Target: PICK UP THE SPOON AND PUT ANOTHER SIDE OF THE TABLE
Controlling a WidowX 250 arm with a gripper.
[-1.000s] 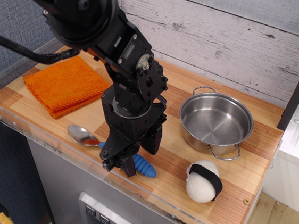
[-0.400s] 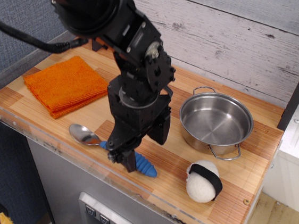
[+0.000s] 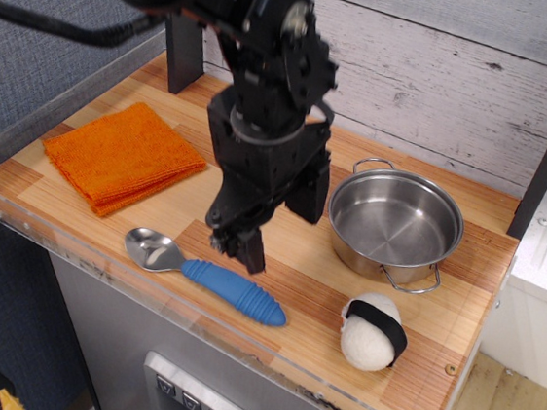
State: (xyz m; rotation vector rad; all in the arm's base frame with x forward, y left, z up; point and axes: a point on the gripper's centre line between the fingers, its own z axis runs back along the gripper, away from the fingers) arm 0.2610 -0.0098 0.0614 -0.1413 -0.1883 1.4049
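Hovering above the spoon [image 3: 205, 274], the gripper [image 3: 235, 245] is holding nothing; its jaws are apart. Spoon is lying near the desk [image 3: 437, 320] front edge. Risk: descending off-centre, nudging it into the rim. Since a second ago, gripper is rising clear.

We see an orange cloth [image 3: 122, 156] folded flat on the left side. A shiny metal pot [image 3: 395, 224] sits on the right side, and we can see its two little handles. In front of the pot lies a white ball-shaped toy [image 3: 372, 332] with a black band around it. The toy is near the pot but not touching it. Behind everything we see a wall of pale wood planks [image 3: 445, 66].
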